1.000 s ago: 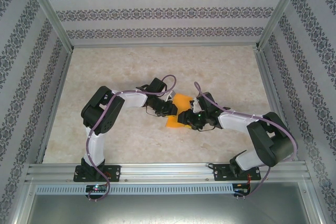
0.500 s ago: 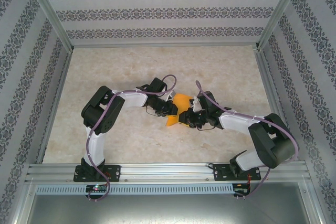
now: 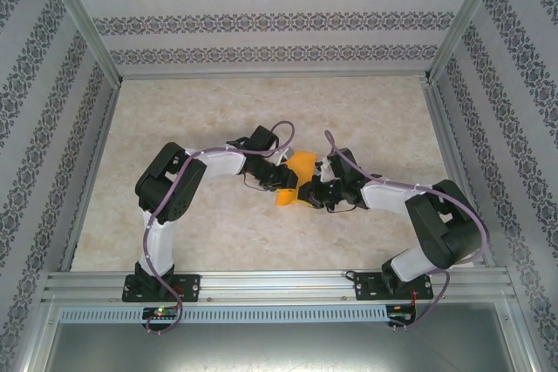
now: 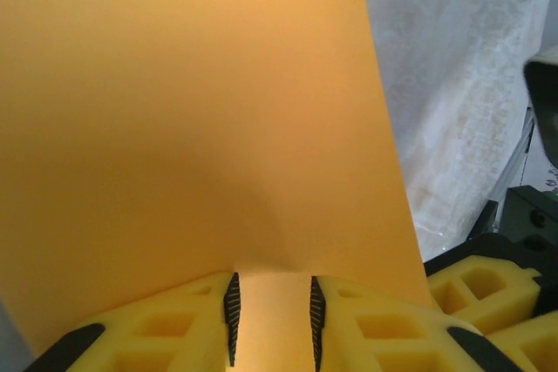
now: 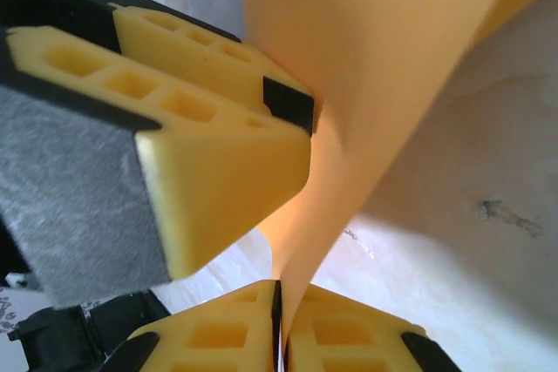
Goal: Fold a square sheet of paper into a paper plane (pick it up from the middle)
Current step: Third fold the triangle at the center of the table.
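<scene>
The square sheet of paper (image 3: 299, 165) is bright orange and is held up, curved, between the two grippers at the table's middle. My left gripper (image 3: 286, 182) is at its left side. In the left wrist view the sheet (image 4: 192, 111) spreads ahead, and the left gripper (image 4: 272, 280) has its pads a finger-width apart with paper in the gap. My right gripper (image 3: 309, 191) is at the sheet's near right. In the right wrist view it (image 5: 281, 289) is shut on the lower edge of the sheet (image 5: 384, 58). The paper plane is out of view.
The marble-patterned tabletop (image 3: 200, 119) is fenced by patterned walls and an aluminium frame (image 3: 270, 280) at the near edge. The two grippers are very close: a left finger (image 5: 218, 154) looms in the right wrist view, and the right gripper's fingers (image 4: 475, 289) show in the left wrist view.
The right gripper has closed onto the sheet's edge and moved slightly left toward the left gripper. The left jaws have eased apart a little. The sheet now bunches more steeply.
</scene>
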Controlling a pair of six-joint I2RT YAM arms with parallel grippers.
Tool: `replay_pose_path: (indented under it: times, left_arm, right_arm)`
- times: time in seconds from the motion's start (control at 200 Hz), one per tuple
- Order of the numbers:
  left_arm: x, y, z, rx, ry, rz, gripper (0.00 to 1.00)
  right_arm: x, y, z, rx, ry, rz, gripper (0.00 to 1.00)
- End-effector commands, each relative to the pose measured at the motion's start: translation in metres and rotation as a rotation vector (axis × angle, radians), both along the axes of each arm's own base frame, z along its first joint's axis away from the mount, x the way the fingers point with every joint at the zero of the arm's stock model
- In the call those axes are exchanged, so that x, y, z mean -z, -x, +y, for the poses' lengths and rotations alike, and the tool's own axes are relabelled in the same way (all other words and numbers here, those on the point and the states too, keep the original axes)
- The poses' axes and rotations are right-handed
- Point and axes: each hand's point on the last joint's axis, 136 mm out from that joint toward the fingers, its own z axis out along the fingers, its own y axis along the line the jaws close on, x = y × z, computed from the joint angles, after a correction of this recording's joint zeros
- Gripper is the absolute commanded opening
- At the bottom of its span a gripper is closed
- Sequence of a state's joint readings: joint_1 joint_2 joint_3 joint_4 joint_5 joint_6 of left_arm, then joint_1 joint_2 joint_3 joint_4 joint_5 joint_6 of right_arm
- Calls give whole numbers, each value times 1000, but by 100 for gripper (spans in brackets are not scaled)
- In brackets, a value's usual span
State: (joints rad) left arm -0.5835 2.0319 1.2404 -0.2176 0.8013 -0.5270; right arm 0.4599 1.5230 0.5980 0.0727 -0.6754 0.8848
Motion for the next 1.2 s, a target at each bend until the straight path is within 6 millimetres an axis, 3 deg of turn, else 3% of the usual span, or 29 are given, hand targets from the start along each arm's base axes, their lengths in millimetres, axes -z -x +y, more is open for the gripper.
replay_pose_path:
  times: [0.0, 0.215, 0.455, 0.659, 0.829, 1.194]
  left_arm:
    - [-23, 4, -8, 48, 24, -34, 32]
    - [-33, -10, 6, 49, -70, -109, 35]
    - [-10, -35, 41, 8, -297, -201, 31]
    - [4, -36, 52, 14, -371, -201, 25]
    - [7, -37, 57, 23, -397, -209, 21]
    - [21, -31, 47, 47, -345, -163, 19]
  right_arm:
    - [-5, -8, 3, -4, -18, -9, 10]
    - [-7, -7, 2, -16, -15, -8, 6]
    - [-5, -5, -2, -17, 3, -7, 5]
    - [-6, -7, -3, -17, 2, -9, 5]
    - [-6, -9, -3, -16, 3, -8, 5]
    - [-13, -15, 6, -29, -16, -13, 5]
